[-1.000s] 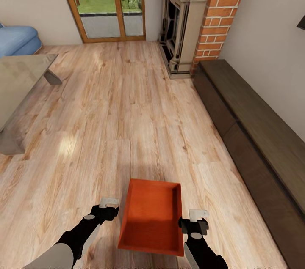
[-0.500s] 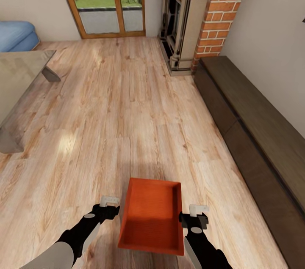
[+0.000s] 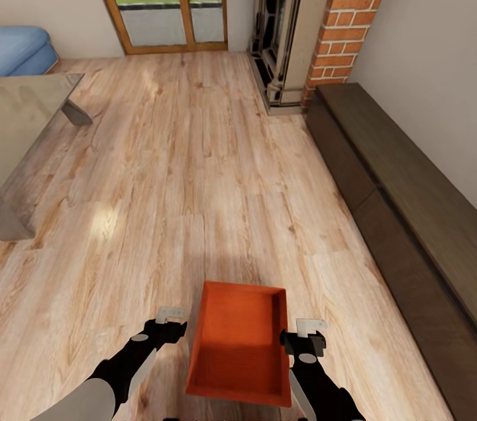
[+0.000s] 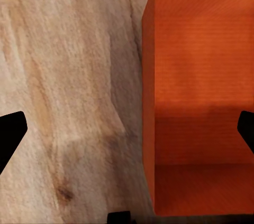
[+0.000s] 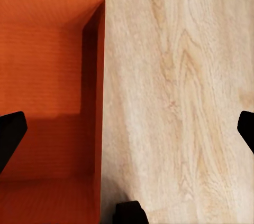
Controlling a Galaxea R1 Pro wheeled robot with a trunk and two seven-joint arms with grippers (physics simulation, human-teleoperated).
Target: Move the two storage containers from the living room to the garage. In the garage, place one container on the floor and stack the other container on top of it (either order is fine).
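Since a second ago — camera has advanced and tipped down; fireplace (image 3: 291, 30) and glass doors (image 3: 165, 0) sit higher in the head view, while bin and grippers keep their places.

Item: one storage container (image 3: 240, 341), orange-red, lidless, low-walled, on the wood-plank floor (image 3: 199, 176) of the living room. Lies between the left gripper (image 3: 170, 323) and right gripper (image 3: 310, 338), each just beside a long wall, not touching.

Grippers: both spread wide, empty.

Handling, judged: stiff, light, smooth-sided — likely slippery. Best taken by pinching one long wall's rim from each side.
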